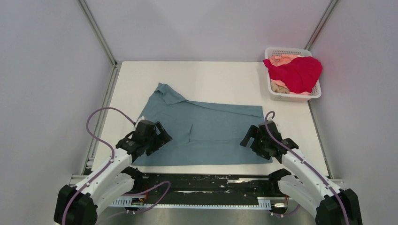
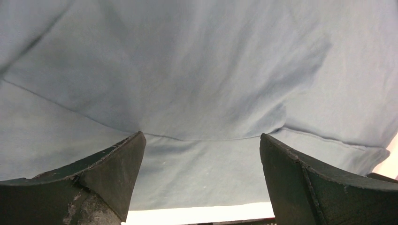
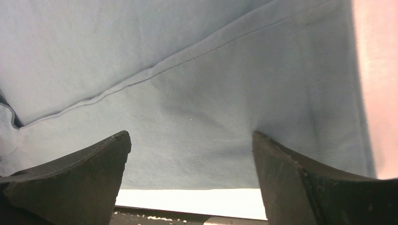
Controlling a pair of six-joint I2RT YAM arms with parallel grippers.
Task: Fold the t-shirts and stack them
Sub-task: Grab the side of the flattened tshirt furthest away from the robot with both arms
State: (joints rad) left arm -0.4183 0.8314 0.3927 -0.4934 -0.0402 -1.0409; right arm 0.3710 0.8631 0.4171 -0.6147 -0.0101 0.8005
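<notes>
Soft dusty-teal t-shirt (image 1: 211, 136), flat, lightly creased, beneath wide-spread left end effector (image 2: 201, 136) and wide-spread right end effector (image 3: 190, 134).

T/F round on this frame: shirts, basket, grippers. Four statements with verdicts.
1. The teal shirt lies spread on the table. True.
2. The red shirt is folded on the table. False: it lies crumpled in the basket at the far right corner.
3. The left gripper and right gripper are both open over the teal shirt's near edge. True.
4. The right gripper holds the peach shirt. False: that shirt sits in the basket, partly under the red one.
</notes>
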